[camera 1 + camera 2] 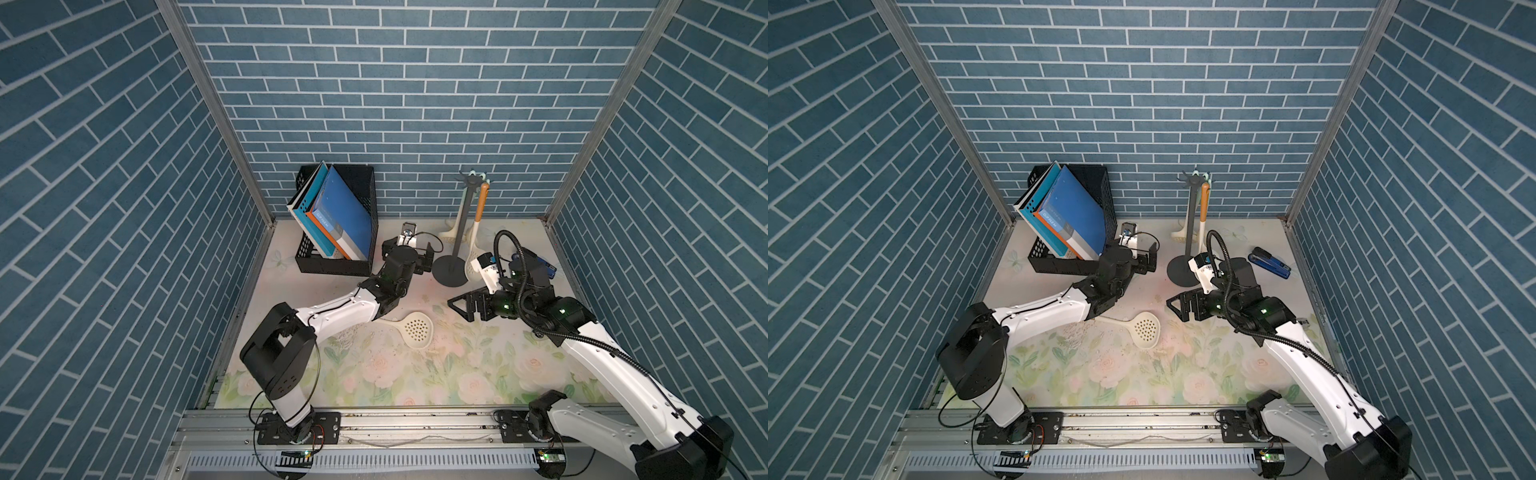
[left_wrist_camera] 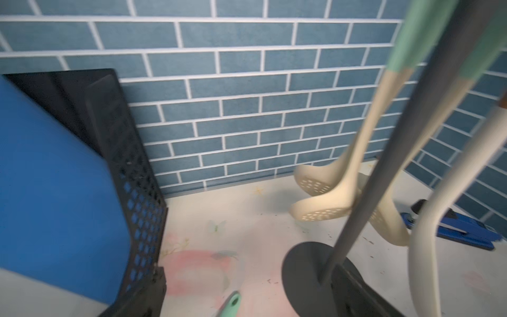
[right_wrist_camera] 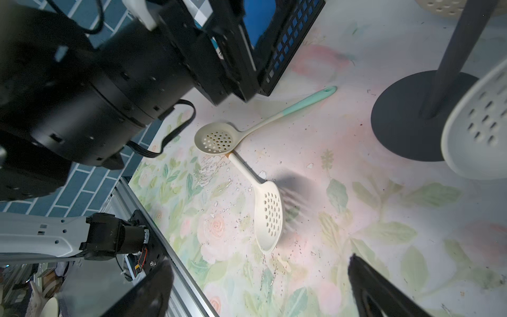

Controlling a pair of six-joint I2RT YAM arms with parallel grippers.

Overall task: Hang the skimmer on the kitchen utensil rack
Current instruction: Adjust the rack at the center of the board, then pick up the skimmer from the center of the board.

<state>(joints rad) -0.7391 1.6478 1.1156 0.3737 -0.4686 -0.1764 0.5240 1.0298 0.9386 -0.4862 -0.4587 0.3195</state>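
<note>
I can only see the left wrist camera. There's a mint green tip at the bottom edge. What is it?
Observer: The handle end of a skimmer lying flat on the table; the right wrist view shows its round holed bowl.
Visitor: Is it the only one lying there?
Observer: No. A second skimmer lies beside it, its handle meeting the first one's bowl.
Visitor: Is the other arm holding anything?
Observer: No. The right fingers are spread wide and empty above the table.
</note>
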